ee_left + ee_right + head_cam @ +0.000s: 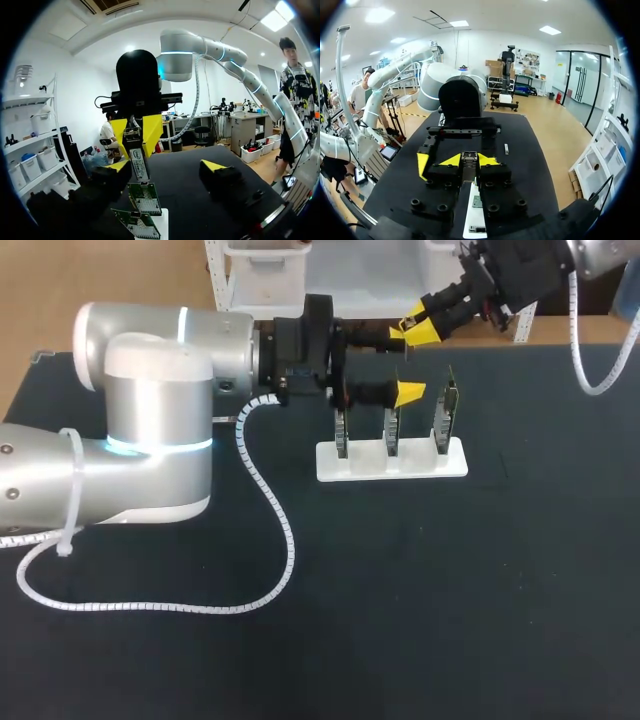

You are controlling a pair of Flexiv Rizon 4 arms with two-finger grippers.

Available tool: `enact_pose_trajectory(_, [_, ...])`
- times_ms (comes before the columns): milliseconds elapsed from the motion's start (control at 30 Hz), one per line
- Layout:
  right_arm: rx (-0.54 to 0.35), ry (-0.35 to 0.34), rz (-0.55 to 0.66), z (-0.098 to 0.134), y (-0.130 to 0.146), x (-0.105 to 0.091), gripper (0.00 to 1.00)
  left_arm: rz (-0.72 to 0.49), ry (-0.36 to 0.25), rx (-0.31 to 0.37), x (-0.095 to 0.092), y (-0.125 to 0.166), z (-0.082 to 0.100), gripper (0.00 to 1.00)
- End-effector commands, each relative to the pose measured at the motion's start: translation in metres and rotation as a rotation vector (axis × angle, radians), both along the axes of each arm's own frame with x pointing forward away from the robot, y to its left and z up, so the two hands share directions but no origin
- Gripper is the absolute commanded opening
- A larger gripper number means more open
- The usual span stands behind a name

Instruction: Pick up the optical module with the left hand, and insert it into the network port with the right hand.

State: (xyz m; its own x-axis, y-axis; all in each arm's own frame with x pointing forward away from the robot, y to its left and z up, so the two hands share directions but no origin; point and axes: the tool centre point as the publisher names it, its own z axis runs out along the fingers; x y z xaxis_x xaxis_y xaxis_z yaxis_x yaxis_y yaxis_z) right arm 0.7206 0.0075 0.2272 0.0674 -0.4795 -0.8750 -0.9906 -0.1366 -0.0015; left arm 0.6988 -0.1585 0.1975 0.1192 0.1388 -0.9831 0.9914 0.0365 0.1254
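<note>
1. Silver and white, the left arm (150, 420) is lying across the black counter (450, 590) from the left. Its tool (403, 362) is standing wide open, with the two yellow-tipped fingers spread far apart and holding nothing. They are flanking the other arm's tool without touching the task's piece.
2. Under both tools, a white slotted stand (395, 462) is sitting on the counter and carrying three upright green circuit cards (446, 405). The network port itself is showing too small to make out.
3. Coming in from the right, the right tool (469, 161) is pinching the slim metal optical module with a pale label (138, 162) between its yellow tips, from two sides. The module is hanging above the stand, near the top edge of a card. I cannot tell whether it is touching that card.
4. Judging by this, the pick-up and the hand-over are looking done, since the module is sitting in the right tool alone. The insertion is looking not yet done. The right tool is needing to line the module's end up with a port and push it home, and the open left tool is needing to keep clear of that path.
</note>
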Motion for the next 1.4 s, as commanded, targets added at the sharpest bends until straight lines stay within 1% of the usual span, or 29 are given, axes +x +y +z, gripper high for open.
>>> enact_pose_trajectory(33, [0.001, 0.003, 0.004, 0.0, 0.001, 0.003, 0.0, 0.007, -0.001, -0.001, -0.002, 0.0, 0.0, 1.0])
enact_pose_trajectory(133, [0.001, 0.003, 0.004, 0.0, 0.001, 0.003, 0.0, 0.0, -0.005, 0.046, -0.001, 0.002, 0.004, 1.0])
enact_pose_trajectory(367, [0.001, 0.003, 0.004, 0.0, 0.001, 0.003, 0.0, 0.003, 0.053, 0.169, -0.005, 0.011, 0.005, 1.0])
enact_pose_trajectory(533, [0.001, 0.003, 0.004, 0.0, 0.001, 0.003, 0.0, 0.01, 0.068, 0.245, -0.008, 0.025, 0.005, 1.0])
enact_pose_trajectory(733, [0.001, 0.003, 0.004, 0.0, 0.001, 0.003, 0.0, 0.027, 0.07, 0.295, -0.008, 0.047, 0.003, 1.0])
enact_pose_trajectory(833, [0.001, 0.003, 0.004, 0.0, 0.001, 0.003, 0.0, 0.034, 0.06, 0.321, -0.005, 0.056, 0.005, 1.0])
enact_pose_trajectory(933, [0.001, 0.003, 0.004, 0.0, 0.001, 0.003, 0.0, 0.044, 0.051, 0.34, -0.003, 0.064, 0.008, 1.0])
enact_pose_trajectory(1033, [0.001, 0.003, 0.004, 0.0, 0.001, 0.003, 0.0, 0.057, 0.041, 0.342, -0.002, 0.07, 0.011, 1.0])
enact_pose_trajectory(1100, [0.001, 0.003, 0.004, 0.0, 0.001, 0.003, 0.0, 0.071, 0.022, 0.302, -0.002, 0.07, 0.013, 1.0])
enact_pose_trajectory(1333, [0.001, 0.003, 0.004, 0.0, 0.001, 0.003, 0.0, 0.071, 0.022, 0.302, -0.002, 0.07, 0.013, 1.0])
enact_pose_trajectory(1367, [0.006, 0.015, -0.016, -0.002, -0.001, 0.002, 0.0, 0.071, 0.022, 0.302, -0.002, 0.07, 0.013, 1.0])
enact_pose_trajectory(1400, [-0.01, 0.014, -0.04, -0.004, -0.003, 0.001, 0.0, 0.071, 0.022, 0.302, -0.002, 0.07, 0.013, 1.0])
